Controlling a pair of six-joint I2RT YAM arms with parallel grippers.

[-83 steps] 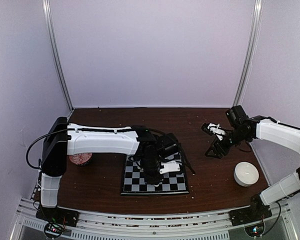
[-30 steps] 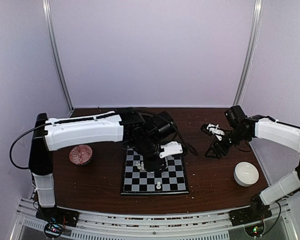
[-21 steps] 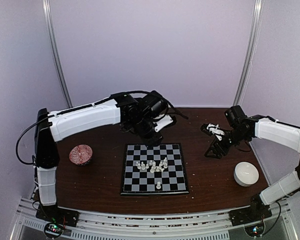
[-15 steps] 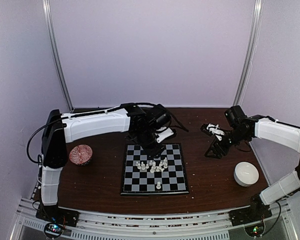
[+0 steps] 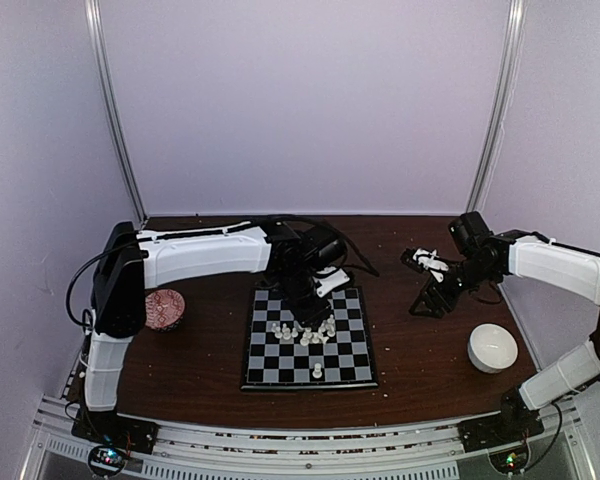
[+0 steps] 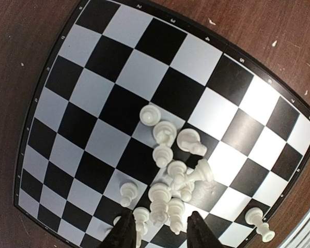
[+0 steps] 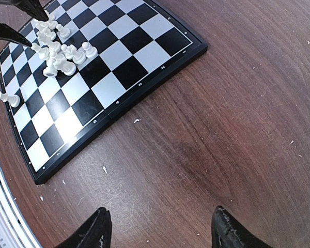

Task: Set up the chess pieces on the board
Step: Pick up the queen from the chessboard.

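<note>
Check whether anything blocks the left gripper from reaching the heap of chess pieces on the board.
Nothing visible does. The left gripper hangs open right over the chess pieces heaped on the board.

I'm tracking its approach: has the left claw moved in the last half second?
Yes. The left claw has come nearer, from the chessboard's far edge to above the cluster of white chess pieces.

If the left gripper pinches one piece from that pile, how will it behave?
Probably very light: the chess pieces are each smaller than one square of the board. Apt to tip and roll, since one lies on its side. They sit touching, so the left gripper would likely jostle neighbours.
</note>
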